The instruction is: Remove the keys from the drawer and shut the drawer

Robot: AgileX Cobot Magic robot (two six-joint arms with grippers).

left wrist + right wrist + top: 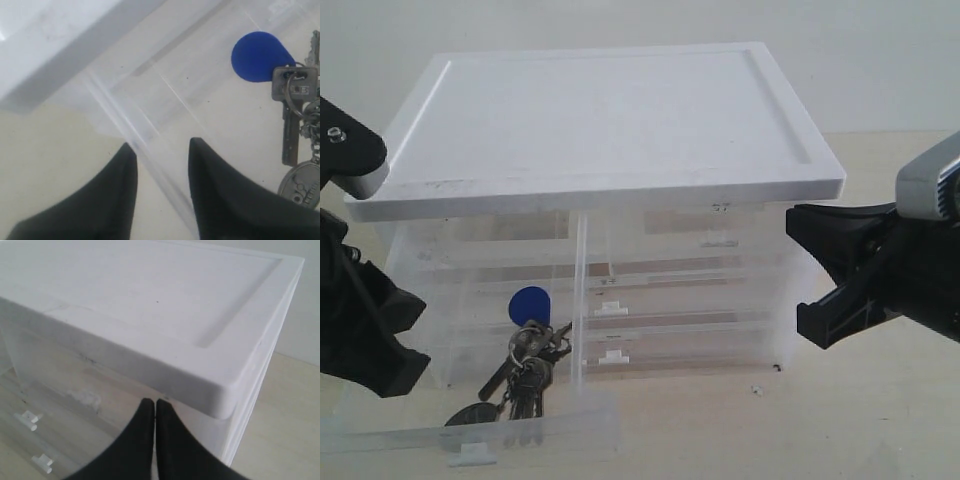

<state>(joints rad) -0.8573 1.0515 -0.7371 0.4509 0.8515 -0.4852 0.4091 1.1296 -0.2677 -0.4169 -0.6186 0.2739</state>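
Targeting keys [525, 362] | lying fob-to-tag along the open drawer [592, 425], just beside left hand [162, 145], its fingers spread astride the side wall | right hand [151, 402] pinched closed, well apart

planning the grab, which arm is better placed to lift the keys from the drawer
Left: the left gripper, open, sits at the drawer beside the keys; the right gripper is shut by the cabinet's far side.
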